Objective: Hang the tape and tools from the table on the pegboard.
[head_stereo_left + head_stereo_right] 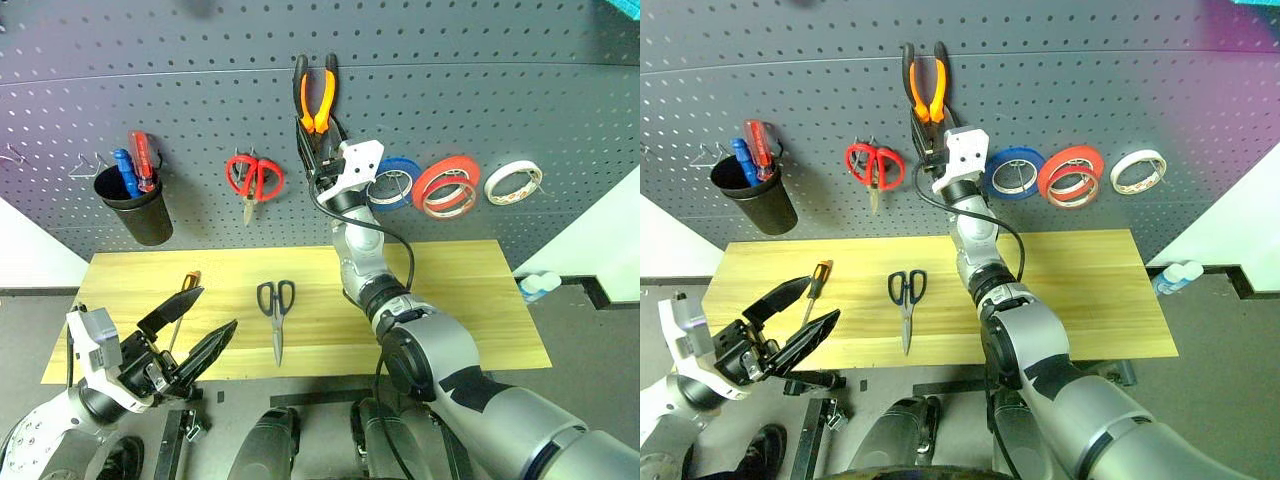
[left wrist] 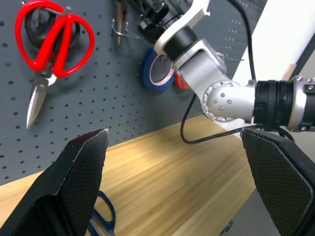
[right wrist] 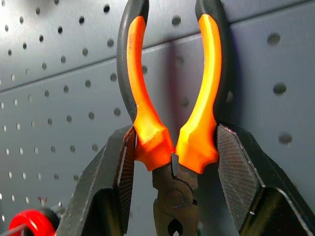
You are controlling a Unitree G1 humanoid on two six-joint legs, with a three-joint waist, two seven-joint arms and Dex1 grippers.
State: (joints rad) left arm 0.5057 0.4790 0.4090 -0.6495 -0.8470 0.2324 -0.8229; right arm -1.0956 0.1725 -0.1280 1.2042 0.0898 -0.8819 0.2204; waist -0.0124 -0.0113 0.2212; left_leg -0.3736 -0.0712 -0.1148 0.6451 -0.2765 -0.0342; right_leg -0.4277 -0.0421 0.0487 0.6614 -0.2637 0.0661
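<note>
the right gripper (image 1: 312, 140) is raised against the pegboard (image 1: 500, 90), its 2 black fingers (image 3: 110, 172) closed from either side on the pliers (image 1: 316, 95) at the thick lower end of the orange handles, just above the pivot. the pliers stand upright against the board: long axis vertical, handles pointing up and spread apart, the dark jaws pointing down between the fingers. whether a hook carries them cannot be told.

the left gripper (image 1: 190, 335) is held high over the near left edge of the table (image 1: 480, 300), its fingers spread wide and holding nothing.

on the table the dark-handled scissors (image 1: 276, 312) lie flat near the middle, long axis running front to back, handles toward the pegboard and blades pointing at the near edge. the orange-and-black screwdriver (image 1: 183, 300) lies to their left, just behind the left gripper, handle toward the board, shaft slanting toward the near edge.

on the board, the thin reddish-orange tape (image 1: 450, 200) hangs to the right of the right gripper, overlapping a thicker red roll (image 1: 445, 178), between a blue roll (image 1: 394, 184) and a white roll (image 1: 513, 182). red-handled scissors (image 1: 254, 180) hang blades down to the left of the pliers, and a black cup (image 1: 135, 208) further left holds a red and a blue screwdriver.
</note>
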